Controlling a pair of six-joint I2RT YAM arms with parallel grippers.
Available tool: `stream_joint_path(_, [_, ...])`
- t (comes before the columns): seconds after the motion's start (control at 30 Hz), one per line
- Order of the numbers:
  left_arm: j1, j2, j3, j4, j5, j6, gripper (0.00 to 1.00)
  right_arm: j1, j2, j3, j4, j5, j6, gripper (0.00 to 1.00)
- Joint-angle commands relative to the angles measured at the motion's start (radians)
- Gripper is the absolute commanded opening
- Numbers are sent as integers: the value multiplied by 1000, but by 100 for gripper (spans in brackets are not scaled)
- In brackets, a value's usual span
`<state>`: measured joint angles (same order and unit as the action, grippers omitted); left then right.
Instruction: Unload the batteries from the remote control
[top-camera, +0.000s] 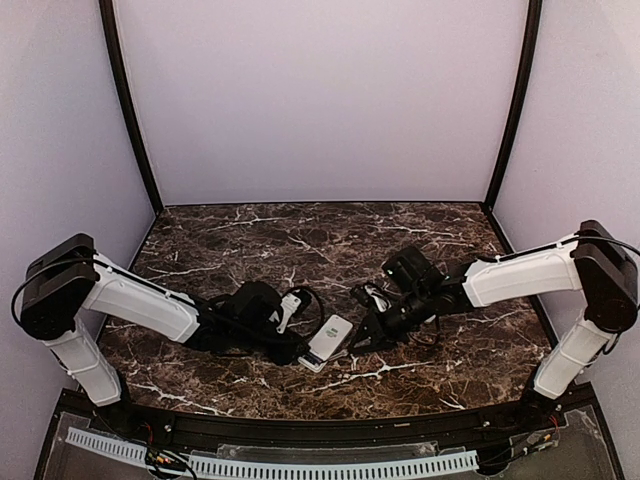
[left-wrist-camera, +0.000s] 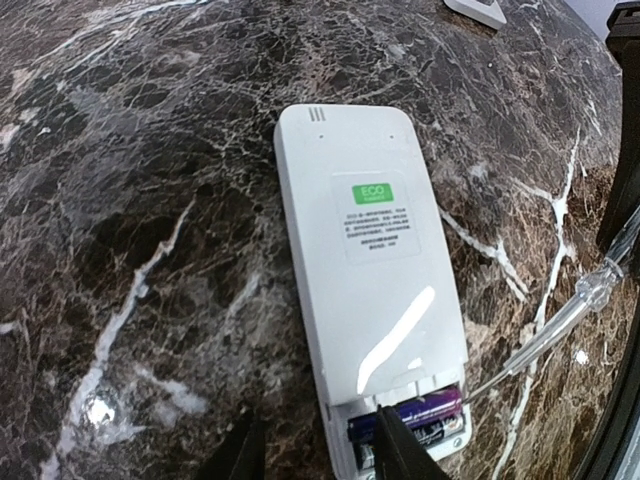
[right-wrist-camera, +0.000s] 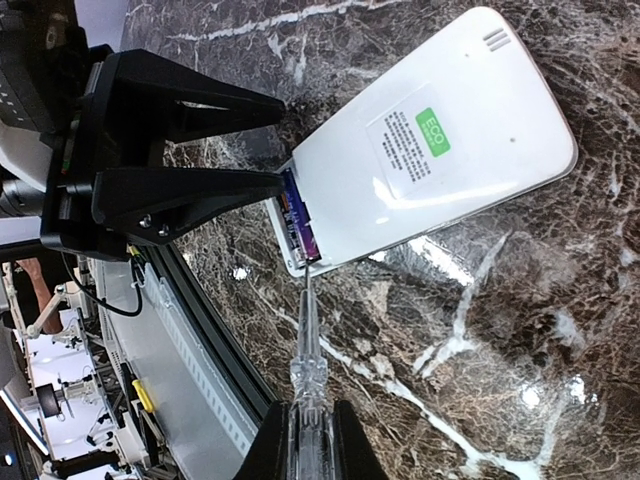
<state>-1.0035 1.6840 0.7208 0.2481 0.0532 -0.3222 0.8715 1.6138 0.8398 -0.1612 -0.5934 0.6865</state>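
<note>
The remote control (left-wrist-camera: 375, 270) lies back-up on the marble table (left-wrist-camera: 130, 200), its battery compartment open at 1 end. The batteries (left-wrist-camera: 418, 411) show purple inside, partly hidden behind a finger (left-wrist-camera: 398, 450) of the left gripper (right-wrist-camera: 270, 140); their count is unclear. That gripper's jaws stand apart at the remote's open end, 1 finger over the compartment, clasping nothing. The right gripper (right-wrist-camera: 306, 415) is clamped on a clear-handled screwdriver (right-wrist-camera: 305, 350), its tip at the batteries. Beyond the remote's far end, a small white piece (left-wrist-camera: 476, 10) is cut off by the frame edge.
</note>
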Motion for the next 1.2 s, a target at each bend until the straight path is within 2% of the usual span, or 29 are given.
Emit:
stream_joint_path(0.0, [-1,-73,-22,-136,-23,-28,38,7,40,23,-154,144,-17,0])
stream_joint_path(0.23, [-1,-76,-54,-162,10,-69,37,7,22,84,-267,182,-48,0])
stream_joint_path(0.5, [-6,-19,-52,-110,57,-89,34,7,6,148,-373,220,-84,0])
stream_joint_path(0.83, [-38,44,-12,-84,88,-96,32,10,48,224,-419,227,-85,0])
stream_joint_path(1.17, [-42,70,8,-90,92,-95,32,78,126,308,-434,266,-51,0])
